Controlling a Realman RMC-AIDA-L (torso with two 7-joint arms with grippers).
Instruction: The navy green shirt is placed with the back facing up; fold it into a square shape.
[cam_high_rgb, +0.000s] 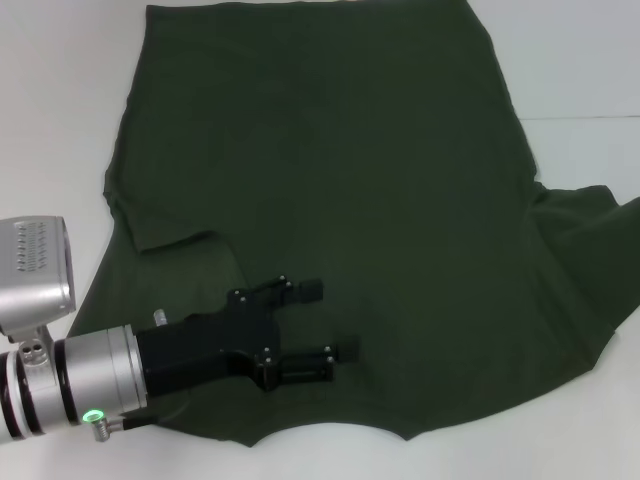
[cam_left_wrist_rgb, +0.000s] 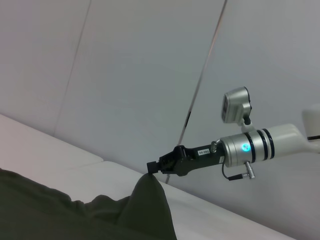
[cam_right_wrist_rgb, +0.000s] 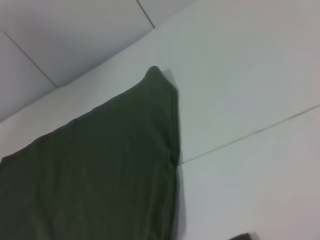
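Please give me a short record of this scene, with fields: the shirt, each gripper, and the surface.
shirt: navy green shirt, spread on the table, plain side up, left sleeve folded inward
left gripper: left gripper open, over the shirt's near left part
right gripper: right gripper shut on a raised peak of the shirt, seen from the left wrist view
surface: white table

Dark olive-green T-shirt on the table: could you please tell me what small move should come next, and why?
Probably lower the left gripper and pinch the dark olive-green cotton T-shirt: its jaws stand open over the cloth near the sleeve, while the right gripper pinches a raised peak of fabric.
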